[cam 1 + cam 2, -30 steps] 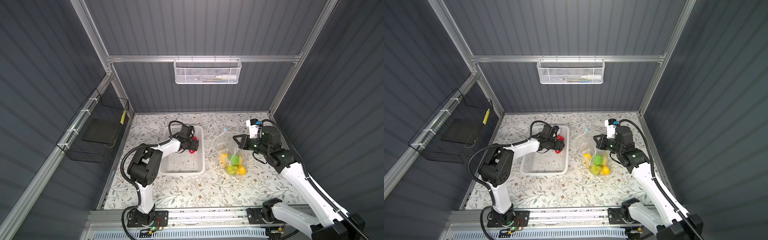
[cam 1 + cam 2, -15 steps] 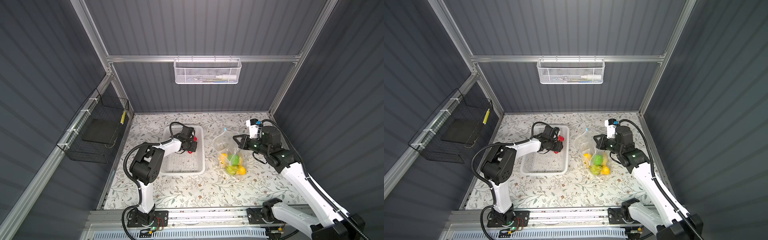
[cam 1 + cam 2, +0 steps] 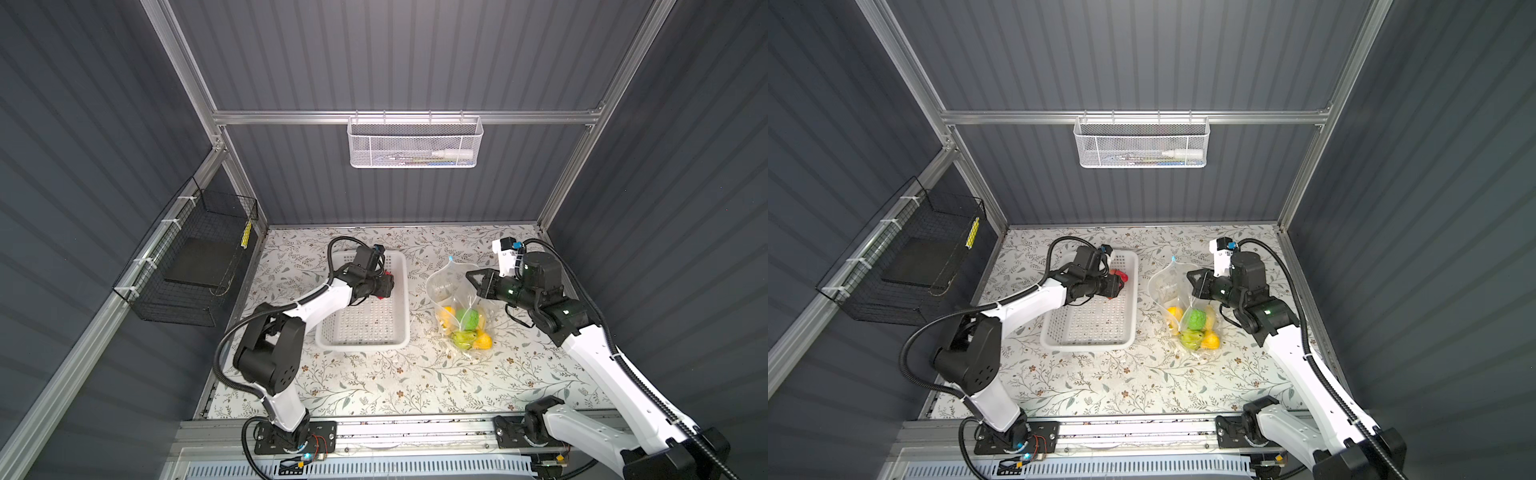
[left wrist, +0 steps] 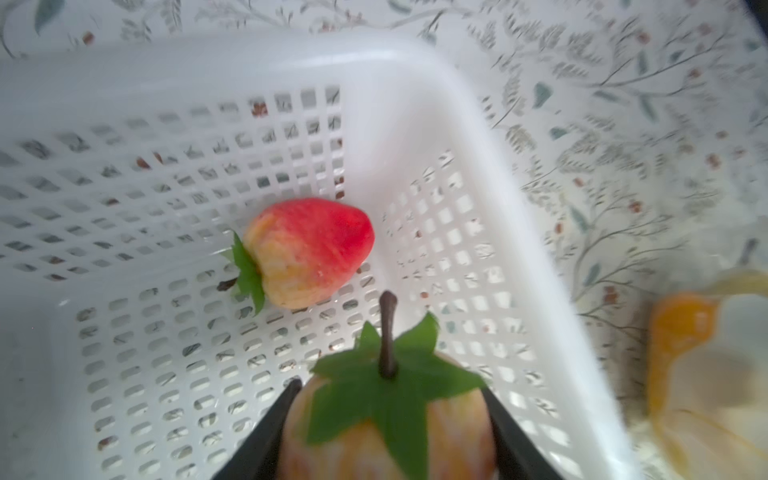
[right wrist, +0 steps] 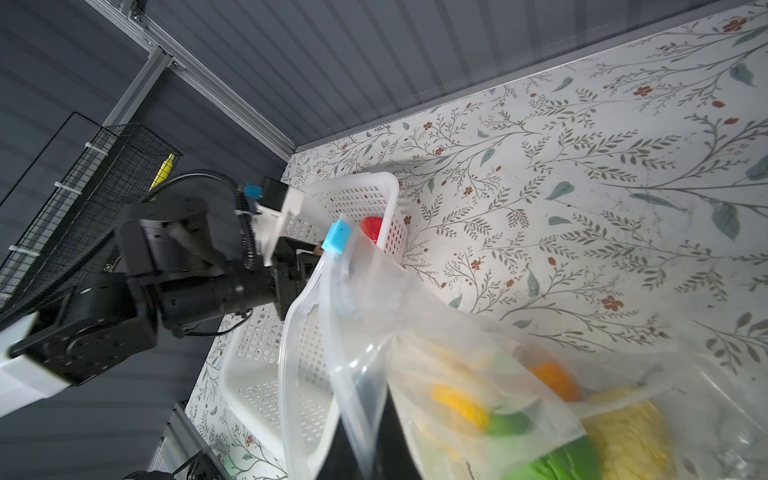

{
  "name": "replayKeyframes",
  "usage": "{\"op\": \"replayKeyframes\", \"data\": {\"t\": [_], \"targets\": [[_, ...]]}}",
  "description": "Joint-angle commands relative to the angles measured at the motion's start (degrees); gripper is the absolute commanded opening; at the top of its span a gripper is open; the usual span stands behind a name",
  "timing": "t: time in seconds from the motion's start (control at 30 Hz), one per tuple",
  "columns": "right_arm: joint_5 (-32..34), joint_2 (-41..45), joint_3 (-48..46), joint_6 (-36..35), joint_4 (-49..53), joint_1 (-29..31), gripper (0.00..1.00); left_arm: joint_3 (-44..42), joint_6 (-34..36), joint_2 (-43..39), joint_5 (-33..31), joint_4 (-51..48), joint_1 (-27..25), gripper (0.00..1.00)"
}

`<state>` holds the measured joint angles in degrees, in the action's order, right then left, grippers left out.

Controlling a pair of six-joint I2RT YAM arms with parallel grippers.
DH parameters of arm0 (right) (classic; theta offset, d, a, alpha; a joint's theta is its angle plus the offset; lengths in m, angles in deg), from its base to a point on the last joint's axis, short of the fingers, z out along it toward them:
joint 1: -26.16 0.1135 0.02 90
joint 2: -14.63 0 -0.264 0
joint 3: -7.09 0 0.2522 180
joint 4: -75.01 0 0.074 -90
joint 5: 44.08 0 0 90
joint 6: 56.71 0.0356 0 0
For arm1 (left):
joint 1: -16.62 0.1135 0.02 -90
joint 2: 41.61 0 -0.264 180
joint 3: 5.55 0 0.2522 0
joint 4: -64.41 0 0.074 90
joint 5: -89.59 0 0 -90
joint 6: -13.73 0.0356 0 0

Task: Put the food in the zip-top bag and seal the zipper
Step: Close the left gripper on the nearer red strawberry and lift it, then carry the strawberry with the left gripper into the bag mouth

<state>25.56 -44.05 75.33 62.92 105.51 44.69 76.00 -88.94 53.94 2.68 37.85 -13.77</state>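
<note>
Over the white basket [image 3: 404, 299], the left gripper [image 4: 388, 395] is clamped on a toy strawberry [image 4: 332, 457]. Its two black fingers [image 4: 270, 432] press against the fruit's pale, peach-tinted shoulders, and we look straight down on its green leaf crown and thin brown stem. A second strawberry [image 4: 307, 253], red at the tip and fading to yellow-orange near its leaves, lies on its side on the perforated floor near a corner of the basket, apart from the held one. To the right of the basket in both top views, the zip-top bag [image 3: 446, 286] sits on the floral tabletop [image 3: 374, 386]. It is a crinkly clear pouch whose lower end rests flat and whose mouth is lifted and gaping toward the basket. The right gripper [image 3: 470, 274] is closed on the bag's upper edge (the right wrist view shows the film draped over a dark finger). The light-blue slider [image 5: 337, 237] sits at one end of the zipper [image 5: 291, 316], at the back of the open mouth in both top views. Through the plastic we make out the food already inside, gathered at the bottom: a yellow lemon [image 3: 446, 312], a round green fruit [image 3: 469, 318], a green pear [image 3: 461, 338] and an orange-yellow piece [image 3: 484, 341]. Bag and basket stand just beside each other.
</note>
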Motion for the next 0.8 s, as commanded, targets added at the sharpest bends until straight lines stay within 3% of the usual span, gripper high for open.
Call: {"op": "replayKeyframes", "data": {"t": [0.0, 0.37, 0.77], "targets": [[-0.4, 0.3, 0.1, 0.5, -1.2, 0.2, 0.0, -0.9, -2.4, -5.0, 4.5, 0.5, -0.5, 0.53], [-0.9, 0.0, 0.3, 0.9, -1.6, 0.2, 0.0, 4.0, -7.5, -11.6, 18.8, 7.5, -5.1, 0.53], [-1.2, -0.2, 0.7, 1.1, -1.5, 0.3, 0.0, 12.5, -2.7, -6.8, 21.6, 5.4, -16.1, 0.53]]}}
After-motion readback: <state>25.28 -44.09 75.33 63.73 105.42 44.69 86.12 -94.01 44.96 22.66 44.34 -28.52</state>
